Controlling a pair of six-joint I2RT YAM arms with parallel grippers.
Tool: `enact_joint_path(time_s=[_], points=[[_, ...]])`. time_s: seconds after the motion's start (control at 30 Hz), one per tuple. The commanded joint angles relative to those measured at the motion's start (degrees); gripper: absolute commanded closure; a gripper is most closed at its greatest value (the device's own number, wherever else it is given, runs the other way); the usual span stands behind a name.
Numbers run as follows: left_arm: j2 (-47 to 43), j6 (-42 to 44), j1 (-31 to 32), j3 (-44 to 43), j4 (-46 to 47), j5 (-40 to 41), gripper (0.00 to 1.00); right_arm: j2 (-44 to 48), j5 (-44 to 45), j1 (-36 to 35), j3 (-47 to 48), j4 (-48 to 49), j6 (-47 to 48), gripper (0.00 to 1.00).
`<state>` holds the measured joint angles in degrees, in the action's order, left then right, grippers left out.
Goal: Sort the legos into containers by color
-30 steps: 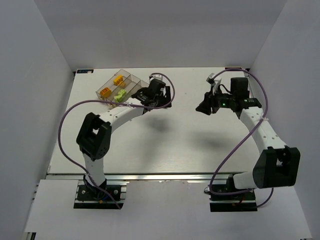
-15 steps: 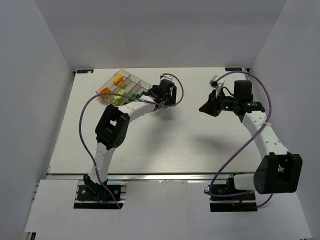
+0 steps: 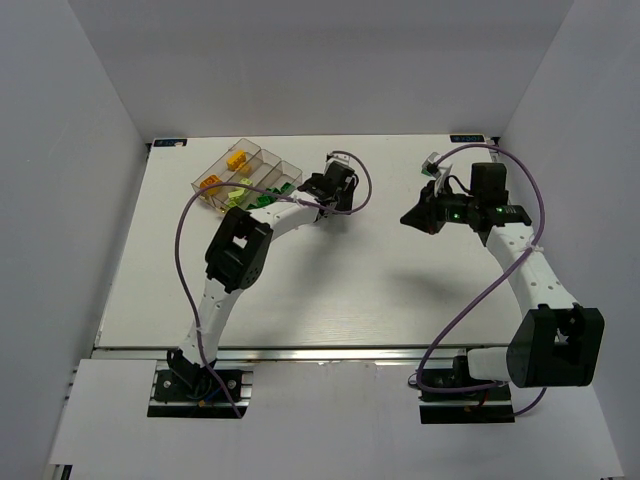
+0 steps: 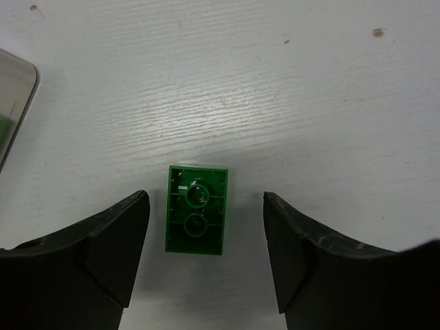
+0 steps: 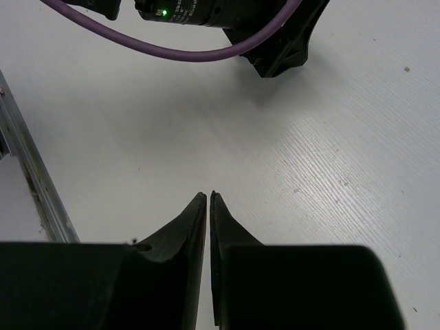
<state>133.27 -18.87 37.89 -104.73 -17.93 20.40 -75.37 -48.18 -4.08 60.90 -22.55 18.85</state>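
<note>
a white counter (image 3: 340, 290) stands inside plain white walls. at its far left corner lies the clear tray (image 3: 265, 158), with long compartments side by side. in the tray there are orange bricks (image 3: 211, 185), yellow bricks (image 3: 237, 159), lime bricks (image 3: 238, 197) and, toward its right side, dark green bricks (image 3: 282, 188).

just to the right of the tray the left pincer (image 3: 335, 185) is low over the counter. in the left wrist view this pincer (image 4: 204, 201) is wide. its two black fingers (image 4: 110, 240) stand on either side of a single dark green brick (image 4: 196, 220). this brick lies on the counter with the hollow underside up, and it touches neither finger. a corner of the tray shows at the left edge of that view.

on the right half of the counter, well apart from the tray, is the right pincer (image 3: 410, 217). in its own wrist view the right pincer (image 5: 208, 196) is narrow, the two fingertips pressed together over the bare counter, with nothing between them.
</note>
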Motion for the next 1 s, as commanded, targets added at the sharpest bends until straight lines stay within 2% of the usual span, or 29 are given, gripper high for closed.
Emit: enact_joint_path(time_s=[0.0, 0.17, 0.3, 0.33, 0.4, 0.73, 0.87, 0.9, 0.97], points=[[-0.5, 0.4, 0.3, -1.7, -0.6, 1.3, 0.24, 0.1, -1.6, 0.5, -0.4, 1.2, 0.0, 0.89], [0.1, 0.2, 0.3, -1.5, -0.6, 1.5, 0.28, 0.0, -1.6, 0.6, -0.3, 1.1, 0.0, 0.90], [0.0, -0.5, 0.2, -1.2, -0.2, 1.7, 0.36, 0.1, -1.6, 0.7, -0.3, 0.7, 0.2, 0.90], [-0.2, -0.6, 0.3, -1.2, -0.1, 1.9, 0.42, 0.1, -1.6, 0.6, -0.3, 0.7, 0.3, 0.90], [-0.8, -1.3, 0.3, -0.5, 0.5, 2.4, 0.46, 0.1, -1.6, 0.8, -0.4, 0.6, 0.4, 0.90], [-4.9, -0.7, 0.3, 4.7, 3.3, 2.8, 0.56, 0.1, -1.9, 0.8, -0.4, 0.6, 0.1, 0.90], [-8.2, -0.2, 0.3, 5.9, 4.3, 2.6, 0.68, 0.2, -1.9, 0.8, -0.3, 0.6, 0.2, 0.91], [-8.9, 0.0, 0.3, 6.1, 4.4, 2.5, 0.76, 0.3, -1.8, 0.8, -0.3, 0.5, 0.1, 0.91], [-11.7, 0.6, 0.3, 6.8, 4.7, 2.4, 0.83, 0.4, -1.8, 0.7, -0.3, 0.5, 0.2, 0.91]])
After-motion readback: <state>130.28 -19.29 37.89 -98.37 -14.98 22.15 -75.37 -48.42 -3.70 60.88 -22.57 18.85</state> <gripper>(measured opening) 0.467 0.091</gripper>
